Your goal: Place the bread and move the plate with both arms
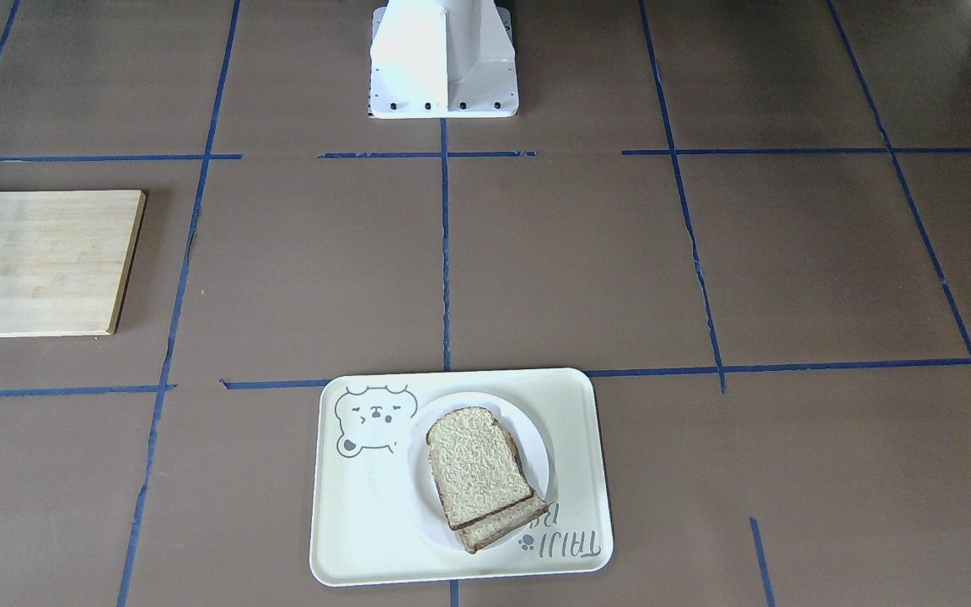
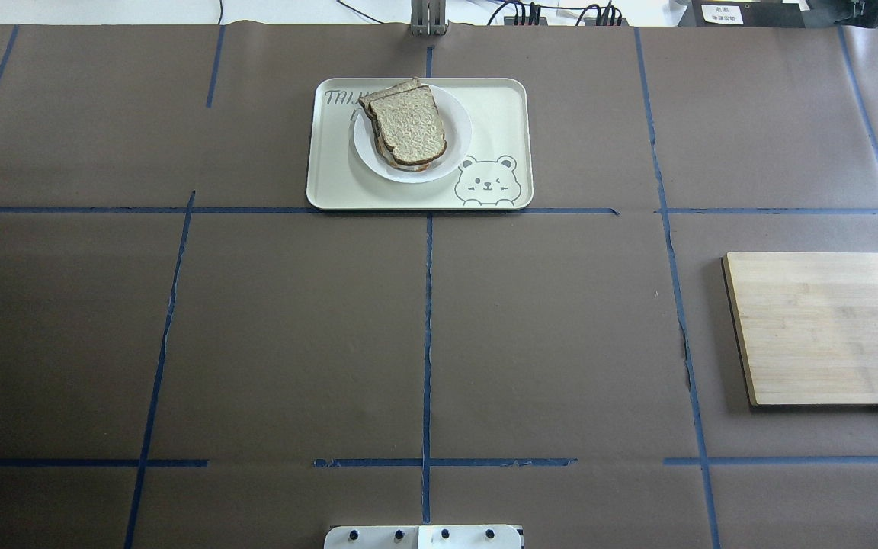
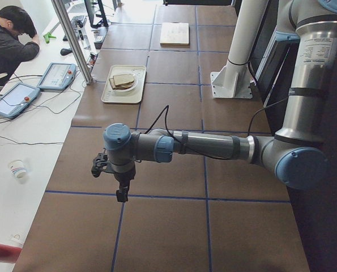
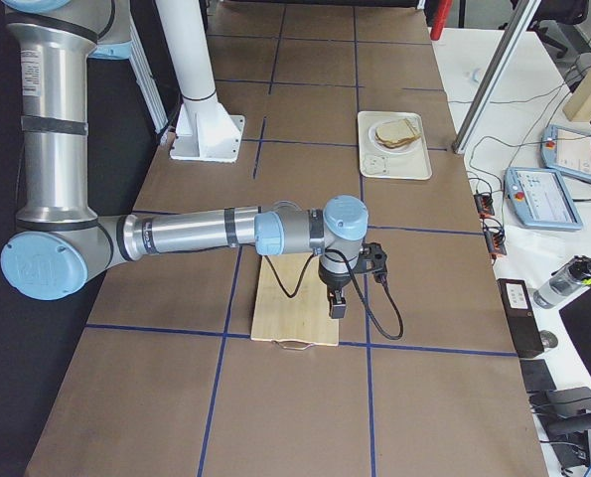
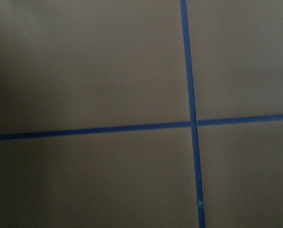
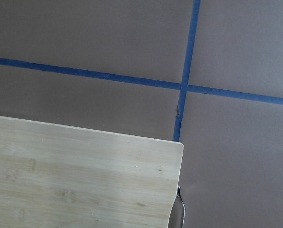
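The bread (image 1: pixel 475 462) lies on top of a second similar slice (image 1: pixel 504 528) on the white plate (image 1: pixel 539 447). The plate sits on the cream bear tray (image 1: pixel 351 523) at the table's far middle in the overhead view, where the bread (image 2: pixel 407 126) and plate (image 2: pixel 456 145) also show. My left gripper (image 3: pixel 122 192) shows only in the exterior left view, hanging above bare table far from the tray. My right gripper (image 4: pixel 339 306) shows only in the exterior right view, above the wooden board (image 4: pixel 295 308). I cannot tell whether either is open or shut.
The wooden board (image 2: pixel 828 328) lies at the table's right side; its corner fills the lower left of the right wrist view (image 6: pixel 79 180). The white pedestal base (image 1: pixel 443 63) stands at the robot's edge. An operator (image 3: pixel 9 39) sits beyond the table with tablets (image 3: pixel 56 75).
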### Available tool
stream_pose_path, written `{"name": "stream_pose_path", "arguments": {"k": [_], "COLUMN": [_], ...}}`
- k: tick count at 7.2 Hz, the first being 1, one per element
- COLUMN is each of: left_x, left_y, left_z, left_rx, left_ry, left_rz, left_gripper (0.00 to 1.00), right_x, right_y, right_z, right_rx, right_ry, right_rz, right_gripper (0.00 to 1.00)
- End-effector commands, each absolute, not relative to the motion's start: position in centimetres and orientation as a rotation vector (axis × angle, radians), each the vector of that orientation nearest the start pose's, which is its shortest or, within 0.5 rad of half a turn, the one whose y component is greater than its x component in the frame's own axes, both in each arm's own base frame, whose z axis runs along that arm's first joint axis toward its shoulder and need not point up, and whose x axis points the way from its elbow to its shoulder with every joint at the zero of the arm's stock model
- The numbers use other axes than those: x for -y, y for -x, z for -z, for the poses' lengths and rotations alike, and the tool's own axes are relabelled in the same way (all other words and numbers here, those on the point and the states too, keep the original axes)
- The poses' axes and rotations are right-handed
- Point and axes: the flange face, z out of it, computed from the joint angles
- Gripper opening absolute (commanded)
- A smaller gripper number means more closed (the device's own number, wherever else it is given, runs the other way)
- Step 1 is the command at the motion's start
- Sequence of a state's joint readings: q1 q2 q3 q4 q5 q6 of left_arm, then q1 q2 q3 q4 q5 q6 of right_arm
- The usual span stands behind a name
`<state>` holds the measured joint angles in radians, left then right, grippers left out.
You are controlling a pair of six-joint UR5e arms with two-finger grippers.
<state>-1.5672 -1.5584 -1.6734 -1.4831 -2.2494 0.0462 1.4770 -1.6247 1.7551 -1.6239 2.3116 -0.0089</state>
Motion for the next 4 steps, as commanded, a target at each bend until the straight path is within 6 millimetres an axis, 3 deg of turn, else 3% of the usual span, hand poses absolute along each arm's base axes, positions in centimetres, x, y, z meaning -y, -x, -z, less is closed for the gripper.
{"name": "stream_pose_path", "arguments": {"k": [1, 4], "left_x": [44.5, 44.0], "left_y": [6.0, 5.8], "left_z": [-64.6, -64.8], "left_rx": [-0.795, -0.816], "left_ry": [0.049, 0.051], "left_rz": [-0.024, -0.024], "left_gripper": [1.00, 1.00], "right_x": [47.3, 47.2], "right_y": [-2.7, -3.5], "right_z": [-61.0, -62.5], "right_rx": [0.744, 0.757], "right_ry": [-0.028, -0.005], "right_rz": [0.110, 0.079], "right_gripper": [1.00, 1.00]}}
